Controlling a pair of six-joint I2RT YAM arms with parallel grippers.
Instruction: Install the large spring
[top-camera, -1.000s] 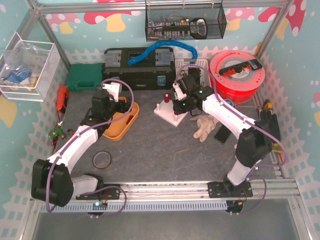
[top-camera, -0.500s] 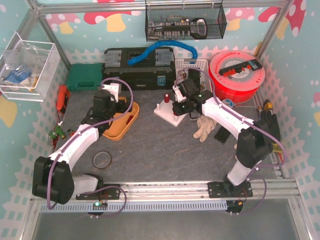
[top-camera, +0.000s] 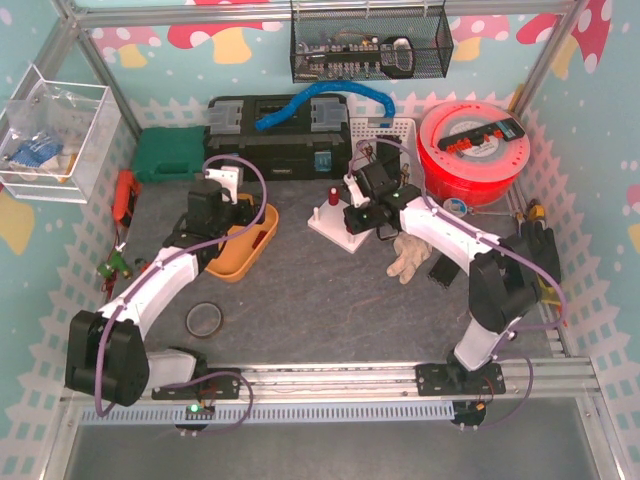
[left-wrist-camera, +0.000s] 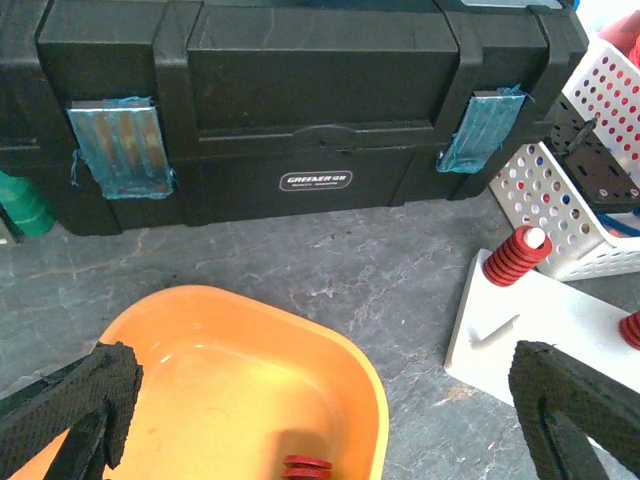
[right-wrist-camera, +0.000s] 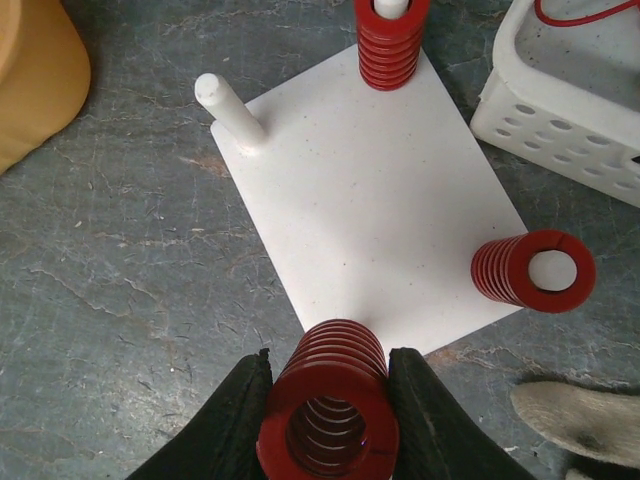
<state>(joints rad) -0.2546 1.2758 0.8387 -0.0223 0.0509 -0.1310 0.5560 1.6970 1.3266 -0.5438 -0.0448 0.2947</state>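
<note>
Robotics lab test cell: aluminium-frame enclosure (top-camera: 330, 377), black toolbox (top-camera: 278, 135), red filament spool (top-camera: 475, 150), wire basket (top-camera: 368, 45) of probably electronics parts.

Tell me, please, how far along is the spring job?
Done: two springs sit on pegs of the plate. In hand: the right end effector grips the large spring. Left: seating it; one peg stands bare.

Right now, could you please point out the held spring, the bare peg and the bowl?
held spring (right-wrist-camera: 335, 350), right wrist view, on its outer coils.
bare peg (right-wrist-camera: 224, 104), right wrist view, on its shaft.
bowl (left-wrist-camera: 200, 360), left wrist view, on its inner wall.
</note>
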